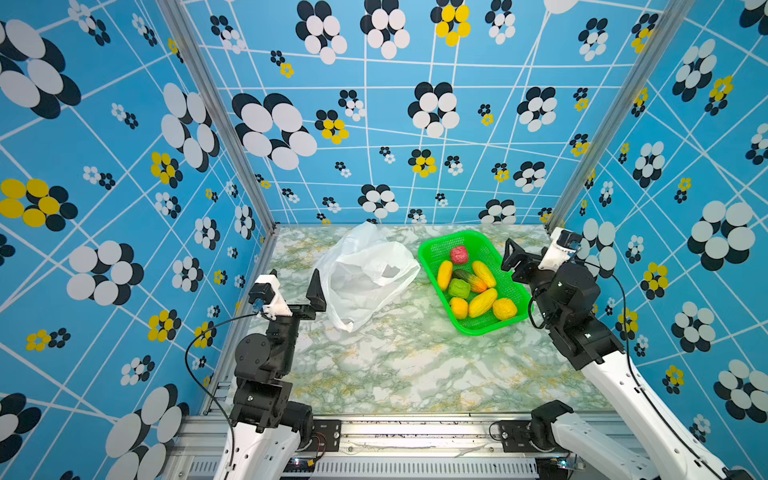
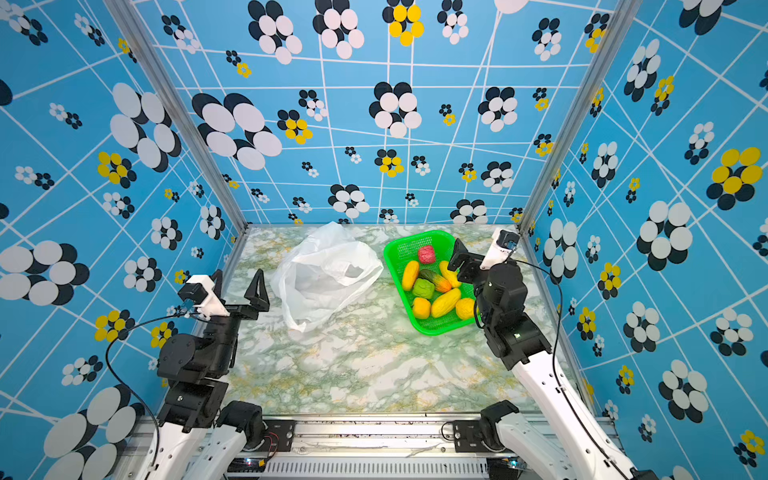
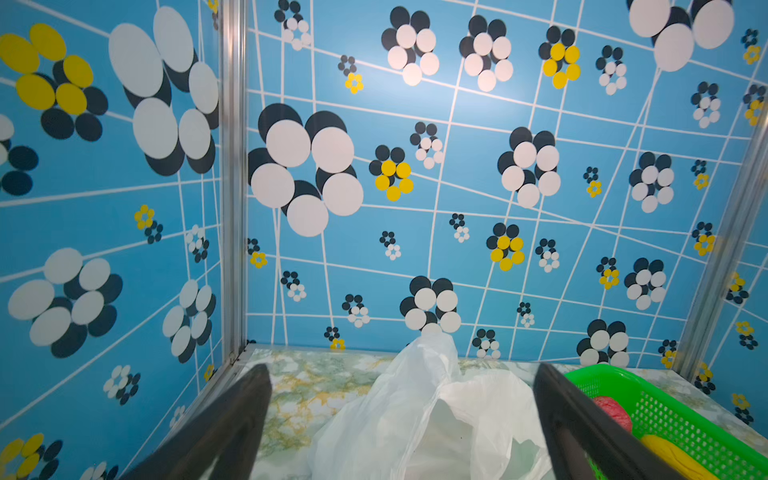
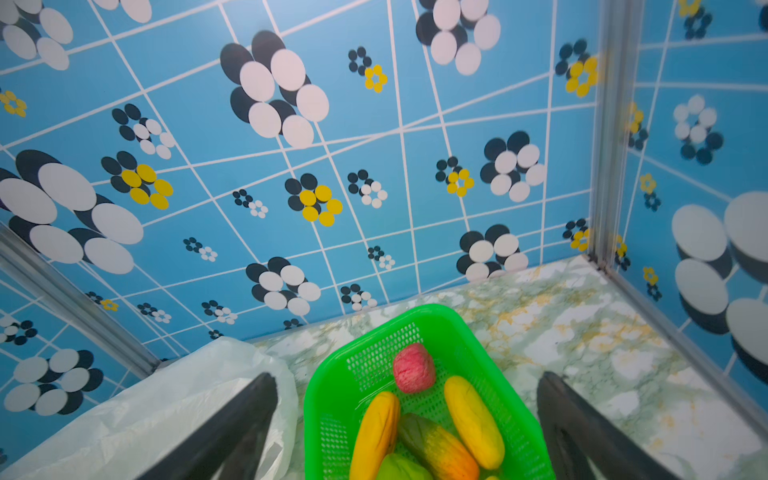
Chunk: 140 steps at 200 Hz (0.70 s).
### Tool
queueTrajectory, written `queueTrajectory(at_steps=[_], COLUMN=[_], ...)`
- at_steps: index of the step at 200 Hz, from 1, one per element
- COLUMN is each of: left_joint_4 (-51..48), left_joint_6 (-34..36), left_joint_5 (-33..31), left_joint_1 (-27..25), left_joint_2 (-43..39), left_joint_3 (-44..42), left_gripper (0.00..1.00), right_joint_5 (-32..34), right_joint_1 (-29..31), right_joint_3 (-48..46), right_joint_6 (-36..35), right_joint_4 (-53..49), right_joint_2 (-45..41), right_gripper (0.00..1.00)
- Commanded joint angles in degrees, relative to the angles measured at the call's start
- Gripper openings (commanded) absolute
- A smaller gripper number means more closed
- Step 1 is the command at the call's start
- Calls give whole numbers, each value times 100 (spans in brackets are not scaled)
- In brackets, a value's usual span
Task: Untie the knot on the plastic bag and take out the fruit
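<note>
Left of centre in a top view, the left gripper (image 1: 294, 277) stands with jaws wide and empty, just beside the limp, gaping plastic bag (image 1: 365, 282). A careless sweep could snag that thin film. No knot shows. Right of centre, the fruit (image 1: 478, 291) lies in the green mesh basket (image 1: 432, 245). The right gripper (image 1: 525, 255), jaws likewise wide and empty, could knock its rim.

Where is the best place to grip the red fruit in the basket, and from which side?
Grip the red fruit across its round middle, coming from above: it sits at the far end of the basket with nothing over it, and the walls would likely block a side approach.
</note>
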Motion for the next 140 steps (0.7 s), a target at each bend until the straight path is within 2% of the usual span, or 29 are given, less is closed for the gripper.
queueTrajectory(at_steps=[1,13,24,34,47,68,96,114,129,140], left_joint_4=[-310,-240,-151,26,214,529,1327,1226,1500,1842], left_joint_6=[-175,-327,-425,-344,-219,-305,-845,-550,-501,-432], left_joint_5=[-756,-1007,-898,-871,-1279,-1642,-1174,-638,-515,-433], left_joint_1=[121,285,424,477,558,1039,1900,1951,1933,1869], left_joint_2=[442,780,1027,1231,1516,2142,3521,4056,4315,4444], left_joint_3=[-302,-439,-578,-740,-917,-1152,-1360,-1000,-1046,-1155], left_gripper=[99,99,99,99,99,99,99,99,99,99], right_joint_5=[953,1116,1066,1247,1067,1436,1418,1336,1159,949], right_joint_1=[-271,-760,-1246,-1693,-1943,-2240,-2874,-2996,-3007,-3007], right_joint_3=[-72,-359,-634,-892,-1387,-1860,-1955,-1827,-1663,-1376], right_joint_6=[-793,-797,-844,-529,-365,-58,440,433,372,309], right_joint_4=[7,58,64,38,494,1050,1288,1383,1474,1102], right_joint_2=[6,65,171,284,384,927,1677,2197,2798,3233], right_gripper=[99,99,99,99,99,99,99,99,99,99])
